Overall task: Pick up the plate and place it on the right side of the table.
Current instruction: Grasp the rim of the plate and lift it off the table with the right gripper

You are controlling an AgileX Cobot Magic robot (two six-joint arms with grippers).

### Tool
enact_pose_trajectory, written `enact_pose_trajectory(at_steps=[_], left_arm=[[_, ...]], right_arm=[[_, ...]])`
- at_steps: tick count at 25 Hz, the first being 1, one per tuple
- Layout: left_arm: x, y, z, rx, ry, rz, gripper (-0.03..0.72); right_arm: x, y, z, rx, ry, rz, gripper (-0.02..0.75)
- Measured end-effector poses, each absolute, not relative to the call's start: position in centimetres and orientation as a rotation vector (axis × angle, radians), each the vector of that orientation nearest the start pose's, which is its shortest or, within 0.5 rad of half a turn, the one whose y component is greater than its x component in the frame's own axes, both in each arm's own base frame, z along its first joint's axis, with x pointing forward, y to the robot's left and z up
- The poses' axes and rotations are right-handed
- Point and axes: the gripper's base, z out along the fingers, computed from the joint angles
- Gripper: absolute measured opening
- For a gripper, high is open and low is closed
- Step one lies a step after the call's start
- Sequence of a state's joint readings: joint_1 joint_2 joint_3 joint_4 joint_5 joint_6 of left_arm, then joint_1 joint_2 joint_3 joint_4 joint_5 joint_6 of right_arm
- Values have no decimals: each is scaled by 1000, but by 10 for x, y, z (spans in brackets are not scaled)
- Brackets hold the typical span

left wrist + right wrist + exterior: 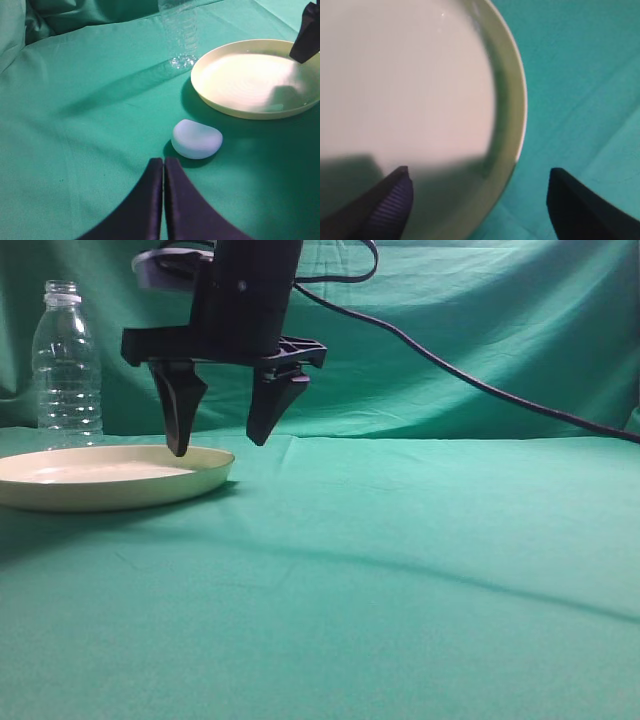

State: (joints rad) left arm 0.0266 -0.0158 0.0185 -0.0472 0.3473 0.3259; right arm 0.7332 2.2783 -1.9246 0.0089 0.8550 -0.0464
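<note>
The right gripper (222, 445) is wide open — its fingers straddle the rim of the plate (110, 478). The left gripper (163, 167) has its fingers pressed together, holding nothing.

A smooth, faintly glossy plastic plate (110, 478) rests on matt green cloth covering the table (400, 580). Behind the plate stands a clear ribbed plastic bottle (67, 365).

Cream-yellow plate (110, 478) at nine o'clock, resting flat on the teal-green surface (400, 570). Clear plastic bottle (67, 360) upright at ten o'clock, behind the plate's far edge, against the green cloth backdrop (480, 320). Black end effector (224, 435) at eleven o'clock, pointing down, jaws spread apart; one fingertip dipping inside the plate's right rim, the other hanging just outside it. Black cable (470, 380) trailing off toward three o'clock.
</note>
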Motion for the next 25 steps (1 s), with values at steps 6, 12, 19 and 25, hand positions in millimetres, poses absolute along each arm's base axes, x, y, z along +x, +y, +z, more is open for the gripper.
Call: enact_pose_trajectory(at_steps=[6,12,19,25], left_arm=[[53,0,177,245,1821,202,0],[53,0,177,245,1821,202,0],[53,0,177,245,1821,202,0],[53,0,177,245,1821,202,0]], right_arm=[[380,338,172,-978,2480,192,515],[381,340,159,-979,2492,191,515],[382,340,159,-981,2487,175,109],[383,338,179,-956,2477,162,0]])
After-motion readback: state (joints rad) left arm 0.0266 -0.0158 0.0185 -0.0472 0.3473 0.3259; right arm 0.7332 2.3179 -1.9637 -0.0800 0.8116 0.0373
